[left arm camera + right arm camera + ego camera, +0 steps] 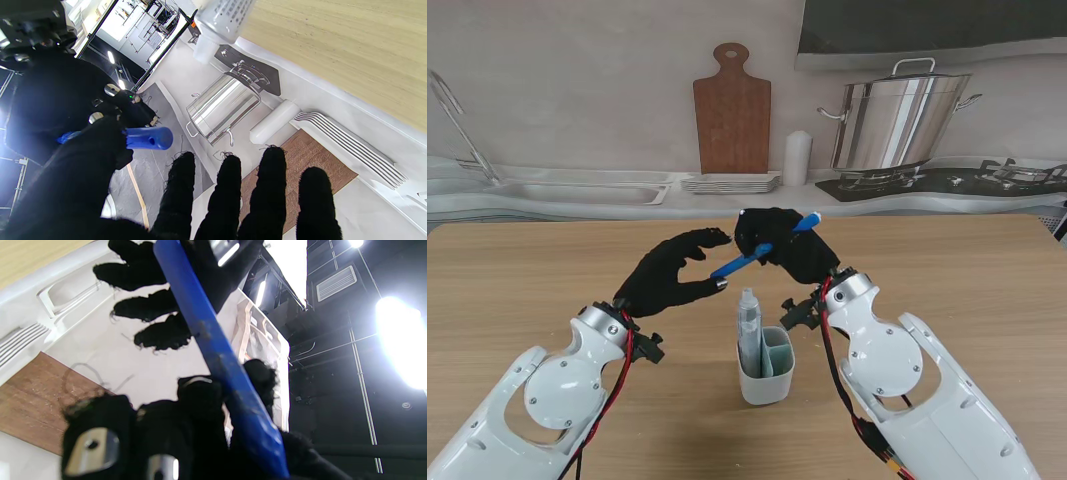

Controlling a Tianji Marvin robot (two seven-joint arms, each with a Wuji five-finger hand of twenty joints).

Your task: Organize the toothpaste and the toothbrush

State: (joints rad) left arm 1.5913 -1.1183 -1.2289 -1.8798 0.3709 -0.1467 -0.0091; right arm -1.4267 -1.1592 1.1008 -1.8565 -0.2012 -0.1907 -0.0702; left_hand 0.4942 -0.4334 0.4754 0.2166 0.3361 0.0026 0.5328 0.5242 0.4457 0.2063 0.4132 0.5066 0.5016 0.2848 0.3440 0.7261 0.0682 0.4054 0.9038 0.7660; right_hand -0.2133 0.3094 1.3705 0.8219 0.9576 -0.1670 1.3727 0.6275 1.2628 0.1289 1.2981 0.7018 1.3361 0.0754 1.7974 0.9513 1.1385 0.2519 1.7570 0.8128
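Where the stand's view looks down on the wooden desk [987, 290], the right hand [779, 246] is raised over the middle and is closed around a blue toothbrush [762, 249], which lies slanted in the air. Its brush end cannot be made out, and the middle of the handle is covered by the black glove. The left hand [670, 274] is just beside it, its fingers curved and apart, holding nothing; one end of the toothbrush reaches toward its thumb, but contact is not clear. Nearer to me stands a white holder [767, 379] with the toothpaste tube [749, 322] upright in its left compartment.

In the left wrist view, four fingers [270, 186] are spread, and the blue handle end [149, 138] shows beyond the thumb. The tube is cut off by the picture edge.

In the right wrist view, the toothbrush [217, 353] crosses the picture between the curled fingers [196, 396]; both its ends are out of the picture or hidden.
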